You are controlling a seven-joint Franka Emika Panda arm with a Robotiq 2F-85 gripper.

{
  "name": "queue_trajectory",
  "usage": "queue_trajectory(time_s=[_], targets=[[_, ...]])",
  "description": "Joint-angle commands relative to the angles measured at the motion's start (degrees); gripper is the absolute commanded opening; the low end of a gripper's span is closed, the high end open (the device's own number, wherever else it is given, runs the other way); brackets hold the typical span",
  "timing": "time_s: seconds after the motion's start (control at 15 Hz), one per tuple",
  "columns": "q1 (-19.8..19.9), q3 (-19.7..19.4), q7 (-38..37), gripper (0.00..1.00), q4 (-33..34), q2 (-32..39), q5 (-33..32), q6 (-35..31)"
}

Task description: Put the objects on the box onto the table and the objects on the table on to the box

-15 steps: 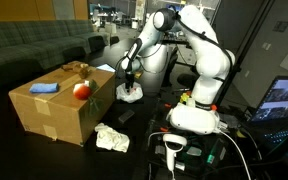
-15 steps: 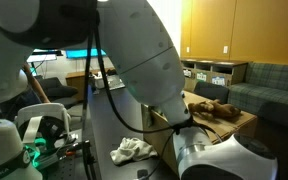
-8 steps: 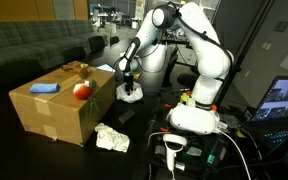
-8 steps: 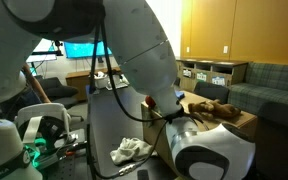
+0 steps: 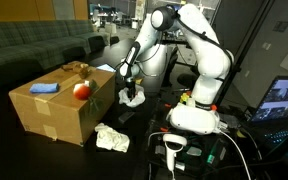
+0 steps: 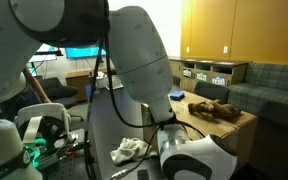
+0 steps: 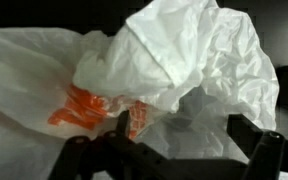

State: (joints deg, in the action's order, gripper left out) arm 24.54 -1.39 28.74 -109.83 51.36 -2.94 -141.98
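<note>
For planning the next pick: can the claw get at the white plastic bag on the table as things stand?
Probably yes. The claw hangs just over the white plastic bag, beside the cardboard box; in the wrist view the bag fills the space before its parted jaws, nothing between.

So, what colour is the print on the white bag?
Orange print on the bag; the wrist view shows it best.

one box (image 5: 54, 118), one apple (image 5: 81, 90), one blue cloth (image 5: 44, 88)
</note>
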Motion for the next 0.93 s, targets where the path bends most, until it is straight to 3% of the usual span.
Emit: queue_trajectory(time_s=[0.0,0.53,0.6,0.73,0.87], targets=[[0.4,1.2,-0.4,1.00,1.3,1.8,1.6,-0.2],[0.0,3.2,-4.1,1.00,8.4,9.1,5.3,1.8],[0.0,3.3,-4.4,0.75,8.9,9.4,5.5,2.2],[-0.2,3.2,-4.8,0.67,9.9,9.7,5.6,3.3],[-0.6,2.9,-5.1,0.50,10.2,9.2,5.5,4.7]])
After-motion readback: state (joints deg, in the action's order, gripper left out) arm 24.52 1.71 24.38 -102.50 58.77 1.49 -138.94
